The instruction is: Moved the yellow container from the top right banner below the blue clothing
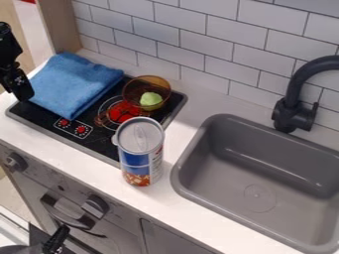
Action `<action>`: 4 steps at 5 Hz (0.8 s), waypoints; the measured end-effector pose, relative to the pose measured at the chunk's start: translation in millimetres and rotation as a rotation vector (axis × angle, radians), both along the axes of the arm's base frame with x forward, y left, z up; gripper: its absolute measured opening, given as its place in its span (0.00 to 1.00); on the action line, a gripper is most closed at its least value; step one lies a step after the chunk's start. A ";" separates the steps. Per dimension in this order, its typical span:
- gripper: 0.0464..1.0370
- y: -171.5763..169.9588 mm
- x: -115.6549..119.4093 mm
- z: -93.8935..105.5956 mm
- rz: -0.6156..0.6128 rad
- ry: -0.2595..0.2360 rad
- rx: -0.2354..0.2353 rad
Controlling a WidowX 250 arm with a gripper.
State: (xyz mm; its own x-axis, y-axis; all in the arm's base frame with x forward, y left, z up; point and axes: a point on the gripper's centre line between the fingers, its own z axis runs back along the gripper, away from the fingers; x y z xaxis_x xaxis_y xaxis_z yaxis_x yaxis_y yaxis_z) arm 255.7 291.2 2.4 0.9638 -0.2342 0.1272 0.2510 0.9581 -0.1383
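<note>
The black gripper (19, 87) is at the left edge, beside the left side of the blue cloth (76, 82). That cloth lies folded over the rear left part of the black stove top. Just right of it, near the back of the stove, stands a see-through amber-yellow bowl (136, 86). Inside the bowl is a light green lump (151, 98). The gripper is well away from the bowl, with the cloth between them.
A tall can (140, 154) with a lid stands in front of the bowl, at the stove's (99, 150) right front edge. To the right are a grey sink (218, 163) and a dark faucet (291, 110). A tiled wall (185, 42) runs behind the counter.
</note>
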 end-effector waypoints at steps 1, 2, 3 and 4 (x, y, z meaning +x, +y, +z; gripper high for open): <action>0.96 -6.9 -4.3 -19.1 0.006 0.033 -0.044; 0.96 -12.3 -0.4 -24.3 0.043 0.029 -0.048; 0.96 -21.8 5.5 -24.2 0.084 0.049 -0.073; 0.96 -32.0 19.2 -10.6 0.096 0.029 -0.069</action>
State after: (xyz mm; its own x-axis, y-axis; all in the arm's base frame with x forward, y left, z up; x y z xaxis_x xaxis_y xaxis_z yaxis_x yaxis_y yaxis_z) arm 274.9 259.2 -8.2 0.9849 -0.1328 0.1112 0.1539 0.9654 -0.2105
